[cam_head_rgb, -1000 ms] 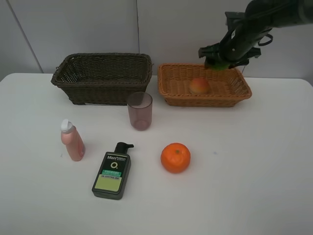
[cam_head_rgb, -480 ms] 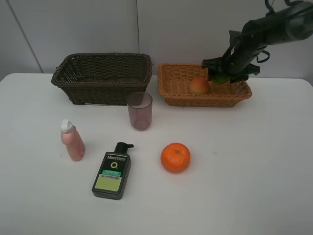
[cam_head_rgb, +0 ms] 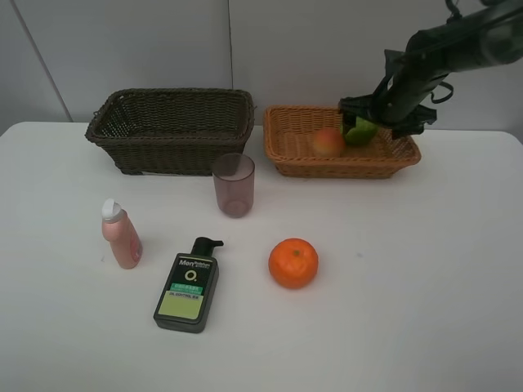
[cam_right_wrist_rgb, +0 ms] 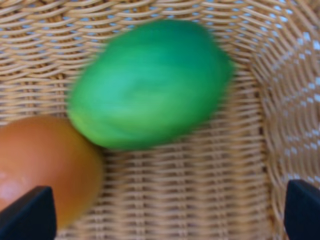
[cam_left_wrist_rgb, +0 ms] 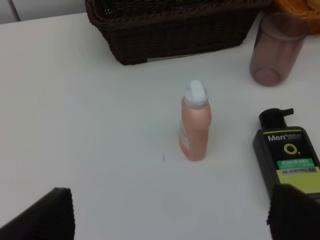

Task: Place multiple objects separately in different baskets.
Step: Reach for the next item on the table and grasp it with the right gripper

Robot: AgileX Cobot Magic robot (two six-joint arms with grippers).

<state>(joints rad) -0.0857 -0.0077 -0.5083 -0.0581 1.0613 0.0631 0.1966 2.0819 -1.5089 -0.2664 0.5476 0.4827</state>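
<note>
In the light orange-tan basket the green fruit lies loose against the red-yellow peach. My right gripper hangs open just above them. The right wrist view shows the green fruit blurred, touching the peach, with the right gripper wide and holding nothing. The dark brown basket holds nothing that I can see. On the table stand the mauve cup, pink bottle, pump bottle and orange. My left gripper is open short of the pink bottle.
In the left wrist view the pump bottle lies flat near one finger, with the cup and dark basket beyond. A grey wall stands close behind both baskets. Bare white table stretches right of the orange.
My right gripper came down into the light basket with the green fruit, then opened. The fruit now rests free beside the peach. The peach also shifted slightly left; nothing else moved.
</note>
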